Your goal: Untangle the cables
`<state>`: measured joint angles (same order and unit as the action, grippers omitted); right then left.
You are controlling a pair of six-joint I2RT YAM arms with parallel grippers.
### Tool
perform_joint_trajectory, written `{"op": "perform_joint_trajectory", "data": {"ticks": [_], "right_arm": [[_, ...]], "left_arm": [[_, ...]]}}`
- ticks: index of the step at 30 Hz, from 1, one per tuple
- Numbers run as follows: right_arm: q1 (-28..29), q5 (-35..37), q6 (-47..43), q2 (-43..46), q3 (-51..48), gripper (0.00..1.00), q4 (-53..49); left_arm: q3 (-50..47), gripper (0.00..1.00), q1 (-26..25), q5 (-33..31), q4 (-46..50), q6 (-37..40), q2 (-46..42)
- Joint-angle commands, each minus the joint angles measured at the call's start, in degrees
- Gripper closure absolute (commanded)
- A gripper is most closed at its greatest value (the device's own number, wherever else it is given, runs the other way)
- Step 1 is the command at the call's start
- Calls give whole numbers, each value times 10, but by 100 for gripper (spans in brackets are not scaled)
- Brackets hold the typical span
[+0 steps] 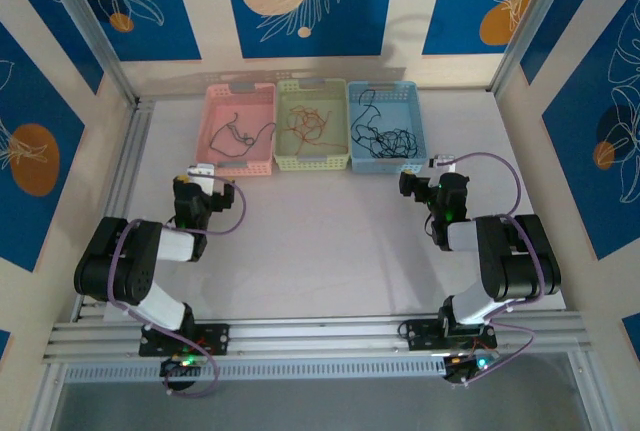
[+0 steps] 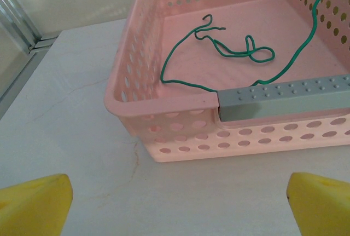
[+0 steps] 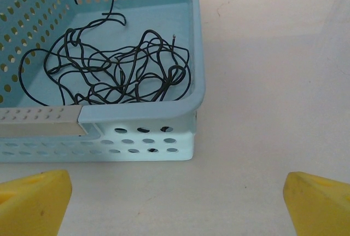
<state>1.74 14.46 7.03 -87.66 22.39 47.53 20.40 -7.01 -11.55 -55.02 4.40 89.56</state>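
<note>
A blue basket (image 3: 142, 113) stands on the white bench (image 3: 273, 82). Inside it, toward its near right corner, black cables (image 3: 174, 74) lie in a loose tangle. A grey strip (image 3: 38, 116) caps the left part of its near rim. In front of the basket, the right hand (image 3: 176, 203) has its yellow fingertips (image 3: 33, 200) spread wide, touching nothing.
</note>
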Motion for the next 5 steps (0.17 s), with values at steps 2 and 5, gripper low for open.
{"op": "perform_joint_trajectory", "data": {"ticks": [2,5], "right_arm": [[-2,-12,2,2,7,1,3],[-1,-11,0,4,5,1,7]], "left_arm": [[3,0,6,12,-4,-10,0],[2,0,6,11,-5,-10,-1]]}}
